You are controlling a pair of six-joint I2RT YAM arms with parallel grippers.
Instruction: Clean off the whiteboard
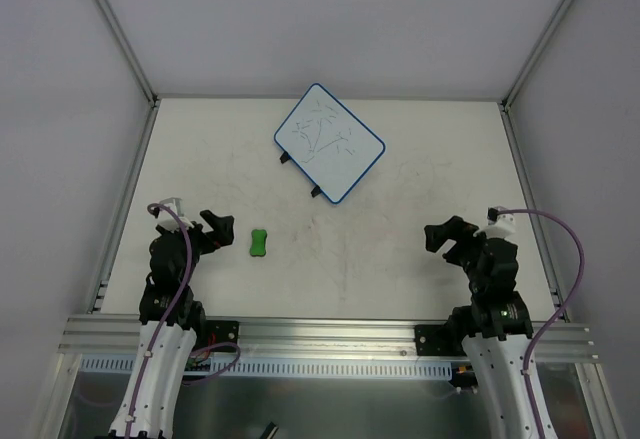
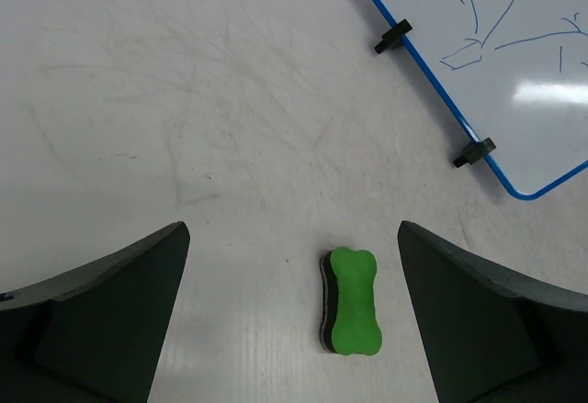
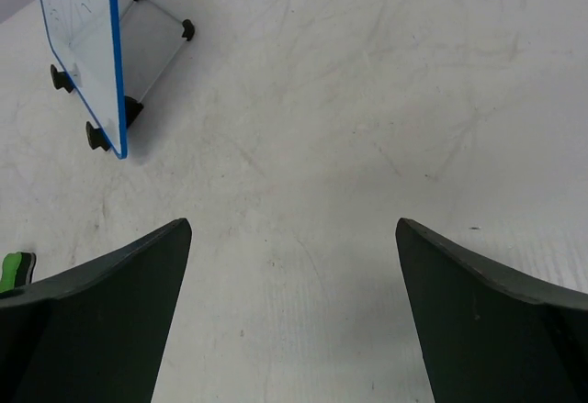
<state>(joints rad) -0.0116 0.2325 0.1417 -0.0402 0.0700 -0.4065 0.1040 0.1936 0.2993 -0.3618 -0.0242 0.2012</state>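
Lying tilted at the upper centre of the top view, the whiteboard [image 1: 330,142] bears thin dark scribbles. The left gripper [image 1: 222,230] and right gripper [image 1: 441,236] hover at lower left and lower right, jaws spread and holding nothing. A green eraser [image 1: 258,244] sits just right of the left gripper.

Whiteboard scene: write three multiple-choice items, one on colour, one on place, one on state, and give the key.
1. The whiteboard frame is: A red; B blue; C green.
2. The eraser lies: A on the whiteboard; B on a shelf; C on the table just ahead of the left gripper.
3. The whiteboard surface is: A scribbled on; B wiped clean; C covered by a cloth.
Key: 1 B, a thin blue rim runs around it. 2 C, the left wrist view shows it on the table ahead of the open fingers. 3 A, thin dark lines cross it.
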